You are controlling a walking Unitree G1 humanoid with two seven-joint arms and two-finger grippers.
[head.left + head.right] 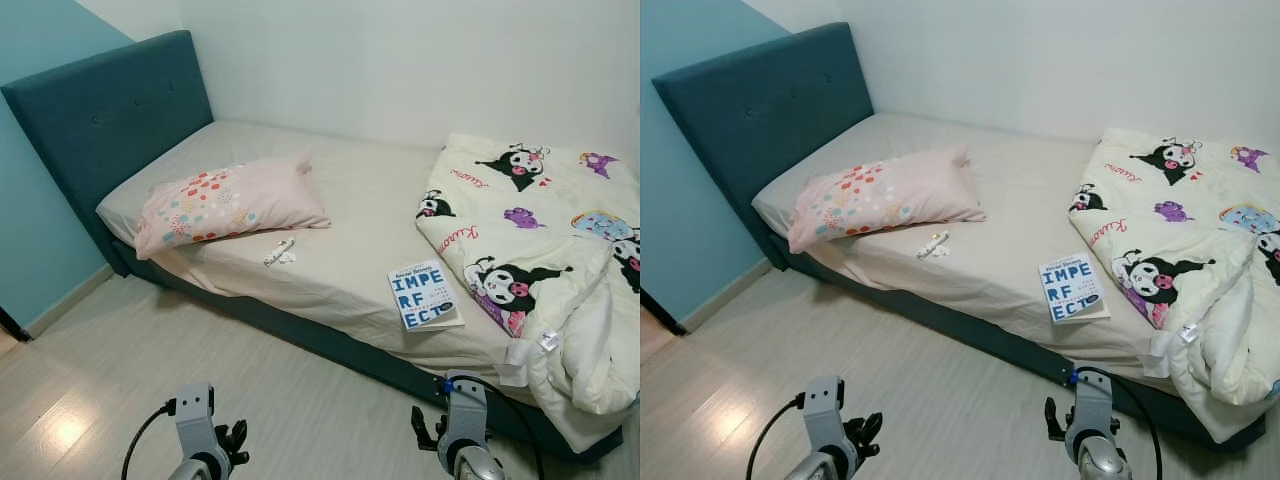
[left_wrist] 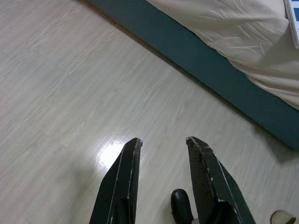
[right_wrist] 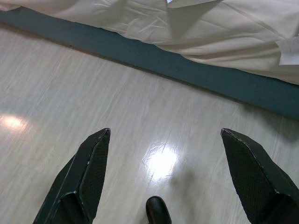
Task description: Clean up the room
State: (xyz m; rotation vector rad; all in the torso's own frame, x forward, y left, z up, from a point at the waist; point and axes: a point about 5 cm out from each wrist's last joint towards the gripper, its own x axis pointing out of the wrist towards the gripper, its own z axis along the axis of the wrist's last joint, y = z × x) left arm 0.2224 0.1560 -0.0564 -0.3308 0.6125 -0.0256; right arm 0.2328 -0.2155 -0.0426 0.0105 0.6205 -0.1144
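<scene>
Small bedroom with white walls, one teal-painted wall on the left, and a pale wood-plank floor [image 1: 110, 370] catching glare from overhead light. Against the far wall, a low bed with teal upholstered headboard and frame [image 1: 110, 110], covered in a cream fitted sheet [image 1: 350, 200] that hangs rumpled over the near edge. Near the headboard, a pink pillow with a patch of coloured dots [image 1: 225, 200], lying askew. Just in front of the pillow, a small white crumpled scrap with a slim tube-like item [image 1: 280, 252], too small to identify. Close to the bed's near edge, a white-and-blue paperback book with large lettering [image 1: 421, 294], lying flat, just short of the bunched edge of a cream cartoon-printed duvet [image 1: 530, 240] heaped over the foot end and spilling over the side. Low in front of the bed, both arms hanging over bare floor: left pincer [image 2: 161, 142] with its two black fingers [image 2: 121, 182] parted a moderate way, holding nothing; right pincer [image 3: 166, 133] spread wide, fingers [image 3: 86, 172] far apart, likewise holding nothing, above a bright reflection on the planks, with the teal bed frame and draped sheet just beyond.
</scene>
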